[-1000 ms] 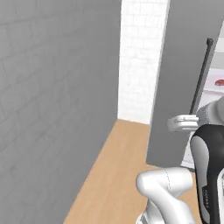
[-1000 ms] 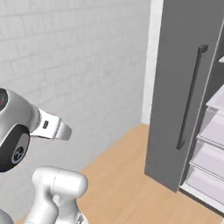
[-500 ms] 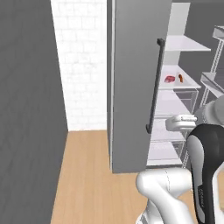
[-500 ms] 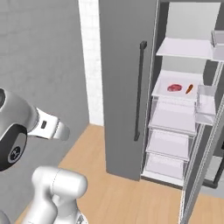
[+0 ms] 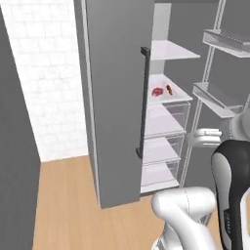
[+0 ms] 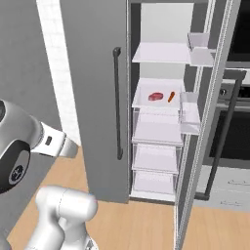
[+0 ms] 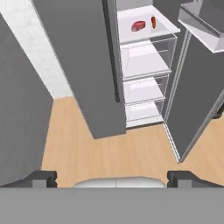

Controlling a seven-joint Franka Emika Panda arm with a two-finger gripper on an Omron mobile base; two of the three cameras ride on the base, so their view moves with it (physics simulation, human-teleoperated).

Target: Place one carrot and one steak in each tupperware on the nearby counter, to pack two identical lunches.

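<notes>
A red steak (image 6: 155, 96) and an orange carrot (image 6: 171, 96) lie side by side on a white shelf inside the open fridge. They are also in the left base view as steak (image 5: 157, 92) and carrot (image 5: 169, 89), and at the top of the hand view as steak (image 7: 138, 26) and carrot (image 7: 153, 22). My gripper (image 7: 113, 178) is open, its two dark fingertips (image 7: 43, 177) far apart with nothing between them, well back from the fridge above the wooden floor. The tupperware and the counter are out of view.
The fridge's left door (image 6: 93, 97) is shut, with a dark vertical handle (image 6: 117, 102). Its right door (image 6: 215, 107) stands open toward me, carrying bins (image 6: 197, 49). Clear drawers (image 6: 156, 156) sit below the food shelf. An oven front (image 6: 239, 132) is at the right.
The whole picture has swung: the base has turned from a bare wall corner to face the fridge, which now sits nearer the middle. The gripper stays open.
</notes>
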